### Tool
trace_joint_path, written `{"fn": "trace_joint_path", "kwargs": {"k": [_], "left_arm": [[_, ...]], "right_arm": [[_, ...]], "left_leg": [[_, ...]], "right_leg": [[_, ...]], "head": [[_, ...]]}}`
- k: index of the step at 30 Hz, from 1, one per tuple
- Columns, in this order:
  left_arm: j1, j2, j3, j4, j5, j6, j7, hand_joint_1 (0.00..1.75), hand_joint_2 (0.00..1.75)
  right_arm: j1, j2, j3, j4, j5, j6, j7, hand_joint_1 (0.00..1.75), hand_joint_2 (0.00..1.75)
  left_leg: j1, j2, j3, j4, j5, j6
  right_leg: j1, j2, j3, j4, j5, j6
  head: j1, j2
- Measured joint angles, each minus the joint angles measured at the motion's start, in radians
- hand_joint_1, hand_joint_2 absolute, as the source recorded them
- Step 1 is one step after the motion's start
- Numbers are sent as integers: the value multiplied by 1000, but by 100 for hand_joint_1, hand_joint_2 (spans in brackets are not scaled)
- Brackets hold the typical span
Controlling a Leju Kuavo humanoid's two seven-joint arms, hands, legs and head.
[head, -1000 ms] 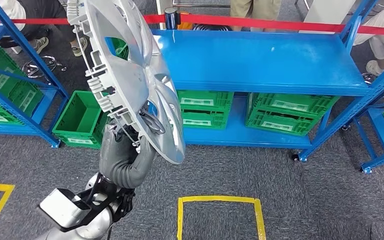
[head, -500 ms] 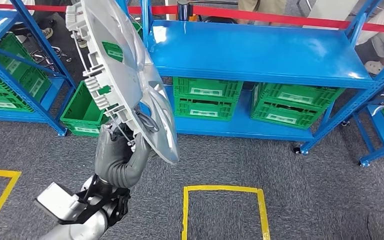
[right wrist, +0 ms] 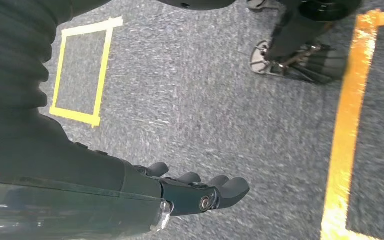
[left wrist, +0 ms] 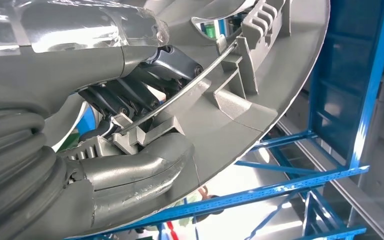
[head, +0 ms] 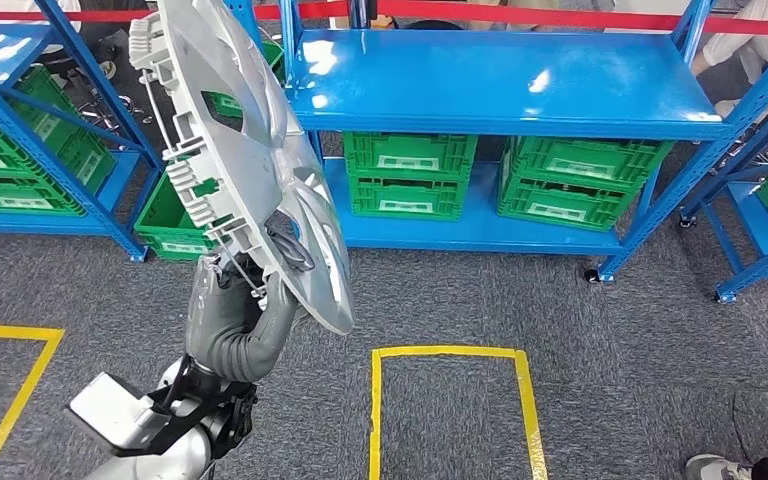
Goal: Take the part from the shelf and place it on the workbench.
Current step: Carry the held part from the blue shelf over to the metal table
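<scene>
The robot's left arm is silver metal with a flat pale grey plate and black brackets and cables at the wrist. Above it a grey ribbed, bellows-like cover leads into the left hand, which has a smooth grey shell. Close up, the left hand shows a thick grey thumb, dark fingers with small round pivots, and a glossy clear film over its back. The right hand is black, its fingers ending in rounded tips, with a silver screw at a knuckle.
</scene>
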Motion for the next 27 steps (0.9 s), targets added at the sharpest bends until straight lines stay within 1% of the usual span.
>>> {"fn": "trace_joint_path", "kwargs": {"k": [1,2,3,4,5,6,7,8,9,10,11,12,13,14,15,16,17,18,19,20,21,22,23,24,25,26,27], "left_arm": [[0,0,0,0,0,0,0,175,175],[0,0,0,0,0,0,0,175,175],[0,0,0,-1,0,0,0,175,175],[0,1,0,-1,0,0,0,175,175],[1,1,0,-2,0,0,0,175,175],[0,1,0,-2,0,0,0,175,175],[0,1,0,-2,0,0,0,175,175],[-1,1,0,-2,0,0,0,175,175],[-1,2,0,-2,0,0,-1,175,175],[-1,2,0,-2,0,0,-2,175,175],[-1,2,0,-1,0,0,-5,175,175],[-2,2,0,-1,2,-1,-9,175,175],[-4,2,0,1,5,-2,-14,175,175],[-8,2,0,2,11,-4,-20,175,175],[-14,2,0,4,19,-7,-25,175,175],[-20,2,0,6,26,-10,-29,175,175],[-27,2,0,8,31,-12,-32,175,175],[-35,2,0,10,35,-16,-35,175,175],[-44,1,0,12,39,-20,-38,175,175],[-53,1,0,14,44,-24,-41,175,175],[-61,2,0,18,49,-28,-44,175,175],[-66,2,0,21,53,-32,-46,175,175],[-70,2,0,25,55,-35,-48,175,175],[-74,2,0,28,56,-37,-50,175,175],[-76,2,0,31,56,-39,-52,175,175],[-78,2,0,34,56,-38,-54,175,175],[-77,2,0,36,56,-36,-56,175,175]], "right_arm": [[0,0,0,0,0,0,0,0,175],[0,1,0,0,0,0,0,0,175],[0,0,0,0,0,0,-1,0,175],[0,0,0,0,0,-1,-1,0,175],[1,0,0,0,0,-1,-1,0,175],[2,-1,0,0,0,-1,-1,0,175],[3,-1,0,0,0,-1,-1,0,175],[4,-1,0,0,0,-1,-1,0,175],[4,0,0,0,0,-2,-1,0,175],[4,1,0,0,-1,-3,-1,0,175],[4,1,0,0,-1,-6,-1,0,175],[4,2,0,0,-3,-9,0,0,175],[4,2,0,0,-5,-14,2,0,175],[4,2,0,0,-9,-18,3,0,175],[4,3,0,0,-15,-23,4,0,175],[4,3,0,0,-20,-27,3,0,175],[2,3,0,0,-25,-30,0,0,175],[1,3,0,0,-29,-33,-5,0,175],[0,3,0,0,-34,-35,-12,0,175],[-1,3,0,0,-37,-37,-18,0,175],[-2,5,0,0,-41,-39,-23,0,175],[-3,7,0,0,-45,-41,-27,0,175],[-4,10,0,0,-48,-43,-30,0,175],[-4,13,0,0,-50,-46,-32,0,175],[-3,14,-1,0,-52,-48,-34,0,175],[-1,14,-1,0,-53,-49,-36,0,175],[1,15,0,0,-54,-48,-38,0,175]], "left_leg": [[-1,0,51,-66,5,1],[-2,0,93,-127,-2,5],[-3,0,121,-171,-15,9],[-5,-1,131,-193,-26,14],[-6,-1,128,-198,-24,21],[-4,-1,122,-200,-16,27],[-3,-1,115,-202,-7,35],[0,-1,104,-204,4,43],[2,-1,92,-204,16,49],[2,-2,78,-204,27,53],[2,-3,64,-203,38,54],[2,-4,50,-203,48,53],[2,-5,36,-202,59,52],[2,-5,23,-202,69,50],[2,-6,11,-202,79,47],[2,-7,1,-202,88,43],[1,-7,-8,-202,97,39],[0,-6,-15,-201,108,33],[1,-5,-21,-203,118,26],[2,-3,-26,-205,130,19],[4,-2,-33,-207,137,12],[5,-1,-40,-203,131,6],[6,0,-50,-183,109,3],[6,0,-65,-144,72,1],[6,0,-83,-87,28,-1],[6,0,-102,-22,-9,-2],[6,0,-115,33,-28,-3]], "right_leg": [[0,0,-16,13,4,4],[0,1,-29,24,8,9],[1,1,-37,33,13,13],[1,1,-42,36,20,18],[0,1,-43,37,27,23],[-1,3,-46,38,28,28],[-2,4,-52,47,14,35],[-5,6,-62,76,-20,42],[-8,6,-76,124,-69,50],[-12,7,-89,187,-121,57],[-15,7,-99,253,-161,62],[-18,7,-101,300,-177,65],[-20,7,-90,319,-172,66],[-21,7,-64,303,-149,65],[-21,7,-22,253,-122,61],[-20,7,30,181,-102,56],[-18,8,83,101,-95,50],[-16,9,122,37,-98,45],[-13,11,142,-2,-102,41],[-10,12,145,-23,-103,37],[-10,12,141,-31,-98,32],[-10,12,136,-37,-89,26],[-11,11,131,-44,-81,20],[-12,10,125,-48,-73,14],[-10,10,116,-47,-66,9],[-7,9,108,-45,-60,5],[-5,9,99,-42,-56,3]], "head": [[-3,0],[-5,0],[-8,0],[-10,0],[-10,0],[-11,0],[-9,0],[-7,0],[-6,0],[-3,0],[-3,0],[-3,0],[-3,0],[-4,0],[-4,0],[-4,0],[-5,0],[-5,0],[-6,0],[-7,0],[-7,0],[-8,0],[-11,0],[-15,0],[-21,0],[-27,0],[-33,0]]}}
